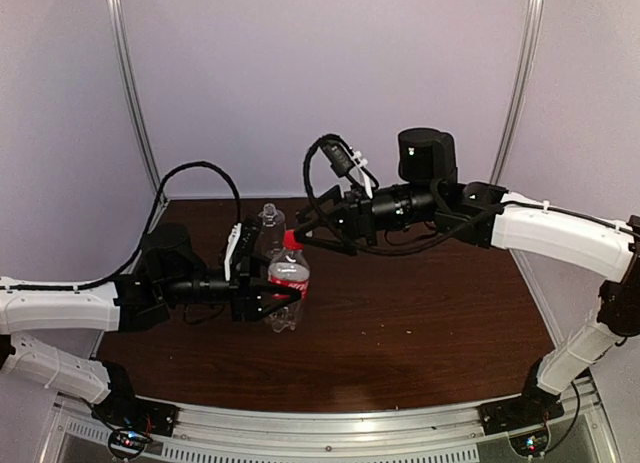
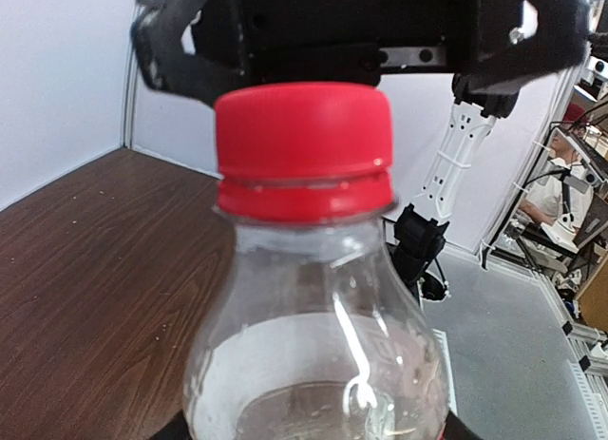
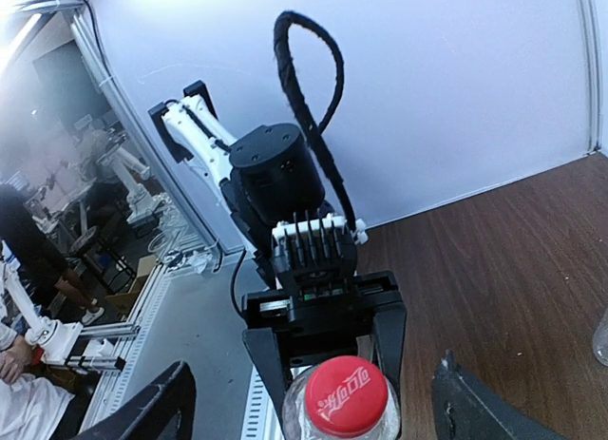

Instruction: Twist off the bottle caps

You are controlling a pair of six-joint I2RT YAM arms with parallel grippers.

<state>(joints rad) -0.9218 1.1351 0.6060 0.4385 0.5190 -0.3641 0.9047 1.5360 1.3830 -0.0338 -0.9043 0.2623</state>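
Left gripper (image 1: 283, 303) clamped, right gripper (image 1: 298, 233) spread wide, arms reaching inward.

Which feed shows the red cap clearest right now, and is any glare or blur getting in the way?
Left wrist: red cap sharp and evenly lit, with a white glare streak on the red-label bottle below it. Right wrist: the cap is sharp from above; the room at far left is blurred and washed out at the top corner. Top external: dim, purplish and soft, with the cap small.

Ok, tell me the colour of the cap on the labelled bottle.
Red: the cap shows best in the left wrist view.
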